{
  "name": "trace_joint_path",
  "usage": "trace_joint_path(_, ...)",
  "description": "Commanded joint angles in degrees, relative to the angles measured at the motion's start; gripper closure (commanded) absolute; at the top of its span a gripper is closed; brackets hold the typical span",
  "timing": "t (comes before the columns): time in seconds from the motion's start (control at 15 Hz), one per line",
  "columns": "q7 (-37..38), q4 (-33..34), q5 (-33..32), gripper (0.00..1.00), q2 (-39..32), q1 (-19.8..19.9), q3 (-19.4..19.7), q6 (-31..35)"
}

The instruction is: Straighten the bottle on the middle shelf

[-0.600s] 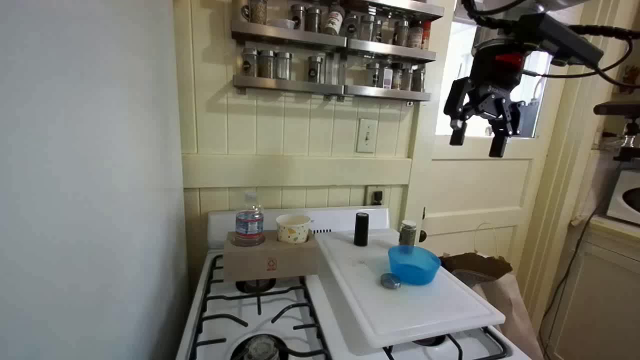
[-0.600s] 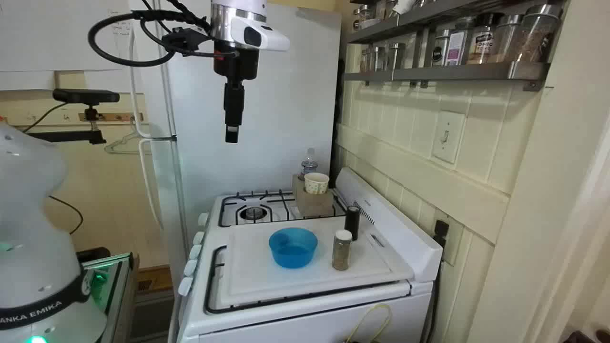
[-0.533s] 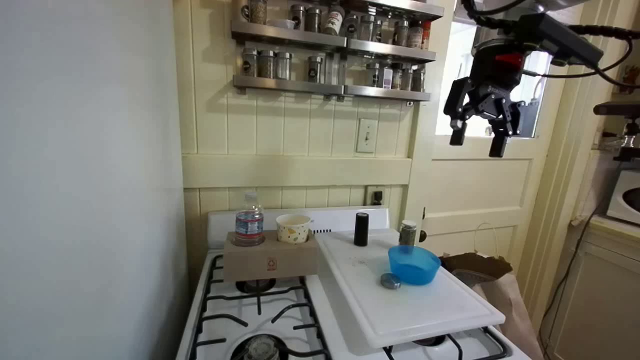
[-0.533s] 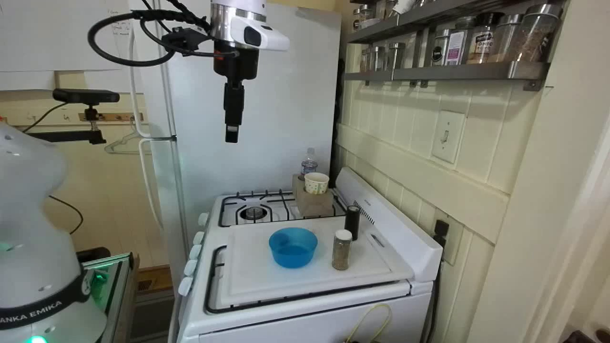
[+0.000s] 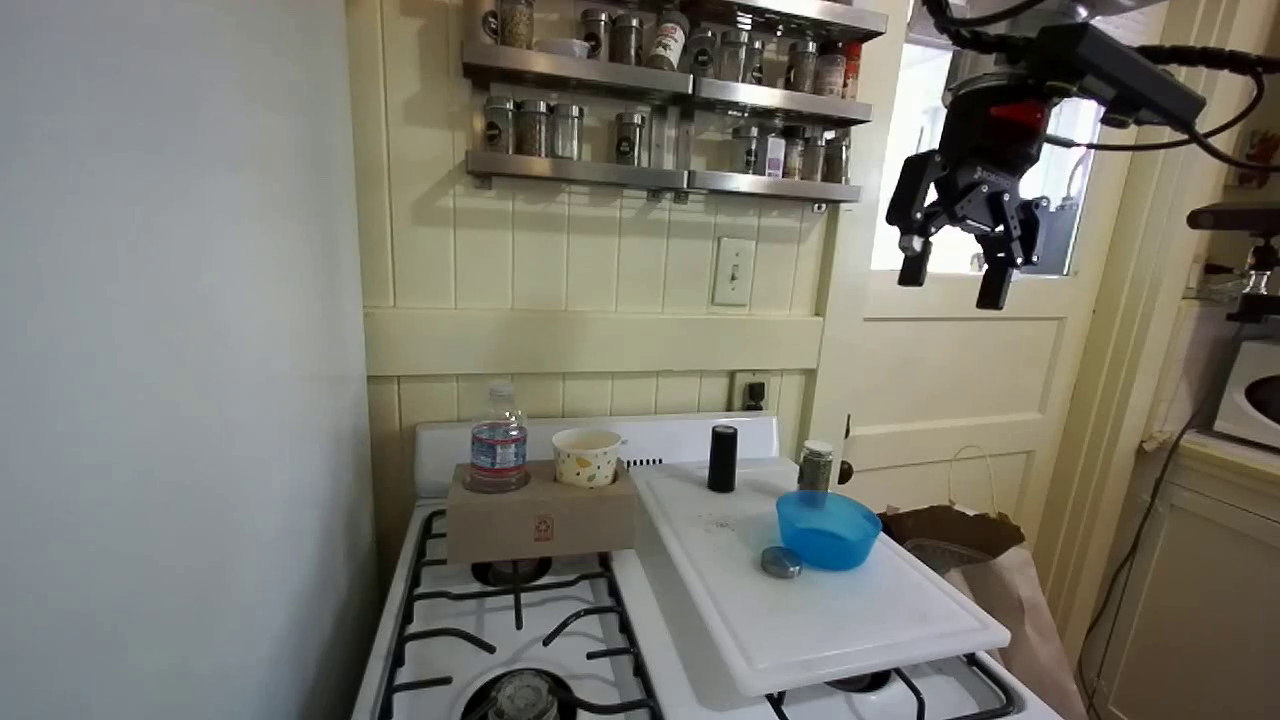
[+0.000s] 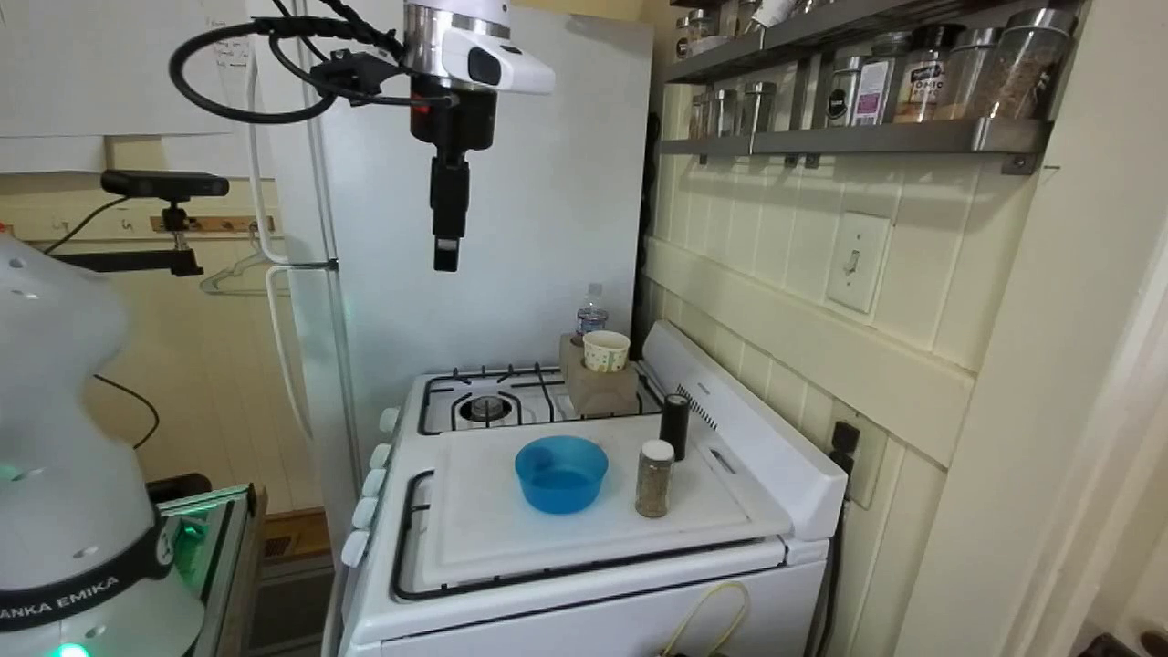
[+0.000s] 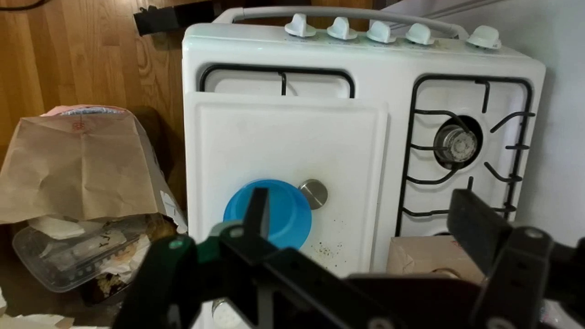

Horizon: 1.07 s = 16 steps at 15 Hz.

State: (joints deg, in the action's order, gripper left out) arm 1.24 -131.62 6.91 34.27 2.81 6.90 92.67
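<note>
The middle shelf (image 5: 575, 72) is a metal-edged tier of the wall rack, lined with small jars. It also shows at the upper right in an exterior view (image 6: 844, 32). A bottle with a white and red label (image 5: 667, 42) leans to one side on it, among upright jars. In an exterior view only a white part of the bottle (image 6: 774, 11) shows at the top edge. My gripper (image 5: 953, 280) is open and empty, pointing down, away from the rack and lower than the middle shelf. It is edge-on in an exterior view (image 6: 446, 255). In the wrist view the fingers (image 7: 258, 210) stand wide apart.
A lower shelf (image 5: 575, 170) with jars hangs below. On the stove, a white board (image 5: 800, 640) bears a blue bowl (image 5: 828, 530), a metal lid (image 5: 781, 562), a black cylinder (image 5: 722, 458) and a spice jar (image 6: 654, 479). A cardboard box (image 5: 540, 530) holds a water bottle (image 5: 498, 445) and paper cup (image 5: 586, 458).
My gripper has risen very slightly. It stays open, and nothing else has visibly moved.
</note>
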Motion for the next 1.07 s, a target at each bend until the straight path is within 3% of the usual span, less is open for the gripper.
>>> trace_joint_path(0.0,0.9,4.0,-3.7,0.00,0.7,1.4,-3.1,1.6)
trace_joint_path(0.27,1.7,9.3,-7.9,0.00,1.2,1.7,-5.2,4.9)
trace_joint_path(1.0,2.8,16.1,-20.1,0.00,0.8,2.1,-11.5,30.3)
